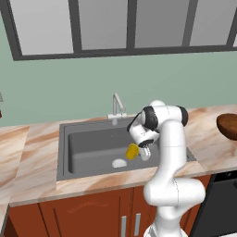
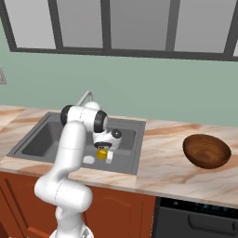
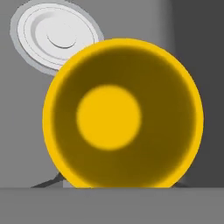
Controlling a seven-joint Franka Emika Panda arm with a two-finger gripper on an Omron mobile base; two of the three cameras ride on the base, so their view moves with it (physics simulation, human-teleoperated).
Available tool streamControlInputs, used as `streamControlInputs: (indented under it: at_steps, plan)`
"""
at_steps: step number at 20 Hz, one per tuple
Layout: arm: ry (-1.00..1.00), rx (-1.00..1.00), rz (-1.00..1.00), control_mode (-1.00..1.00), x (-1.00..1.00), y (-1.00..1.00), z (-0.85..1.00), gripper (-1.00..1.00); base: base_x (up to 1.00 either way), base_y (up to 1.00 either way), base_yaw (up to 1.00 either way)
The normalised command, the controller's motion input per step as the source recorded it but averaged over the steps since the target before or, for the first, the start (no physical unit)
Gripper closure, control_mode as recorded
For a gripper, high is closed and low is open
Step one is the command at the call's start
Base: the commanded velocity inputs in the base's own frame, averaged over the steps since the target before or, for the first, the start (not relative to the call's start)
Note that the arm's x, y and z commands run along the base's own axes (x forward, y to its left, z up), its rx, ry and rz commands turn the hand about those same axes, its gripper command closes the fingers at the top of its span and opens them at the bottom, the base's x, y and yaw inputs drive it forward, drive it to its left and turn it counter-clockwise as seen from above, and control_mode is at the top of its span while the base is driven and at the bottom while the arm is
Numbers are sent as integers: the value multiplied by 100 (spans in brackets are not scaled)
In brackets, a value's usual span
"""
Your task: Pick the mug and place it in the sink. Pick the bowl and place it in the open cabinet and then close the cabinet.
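I have the arm bent down over the sink [image 1: 74, 152], and the gripper [image 1: 139, 152] hangs low inside the basin toward its right side. The mug [image 1: 132, 151] sits right at the fingertips, just right of the round drain [image 1: 119, 162]. Through the hand view I look straight down the mug's mouth: the yellow rim makes a full circle and the bright bottom shows in the middle, so its long axis runs along the gripper's own line of sight, pointing down into the basin. The drain [image 3: 57, 37] peeks out beyond the rim, at the upper left of that view.

Whether the fingers are clamped on the mug or parted off it, I cannot tell; the mug hides the tips in the hand view and the base views are too small to show a gap. I also cannot make out whether the mug's base touches the sink floor or hangs just above it.

My judgement is that the mug step is at its release. The next thing I need, the bowl [image 2: 207, 150], rests on the counter [image 2: 162, 162] well to the right of the sink, so the arm would have to lift straight up clear of the mug and swing right.
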Motion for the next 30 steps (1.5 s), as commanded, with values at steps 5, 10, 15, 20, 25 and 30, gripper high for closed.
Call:
streamControlInputs:
  at_steps: [5, 10, 15, 20, 25, 30]
  plan:
    - [0, 1, 0, -100, -7, 1, 11, -100, 0, 0, 0]
    - [0, 1, 0, -100, -1, 0, 24, -100, 0, 0, 0]
    - [2, 4, 0, -100, -1, -3, 39, -100, 0, 0, 0]
    - [2, 2, 0, -100, -9, -11, 41, -100, 0, 0, 0]
    - [0, 0, -6, -100, -16, -11, 78, -100, 0, 0, 0]
    - [1, 0, -11, -100, -2, -11, 100, -100, 0, 0, 0]
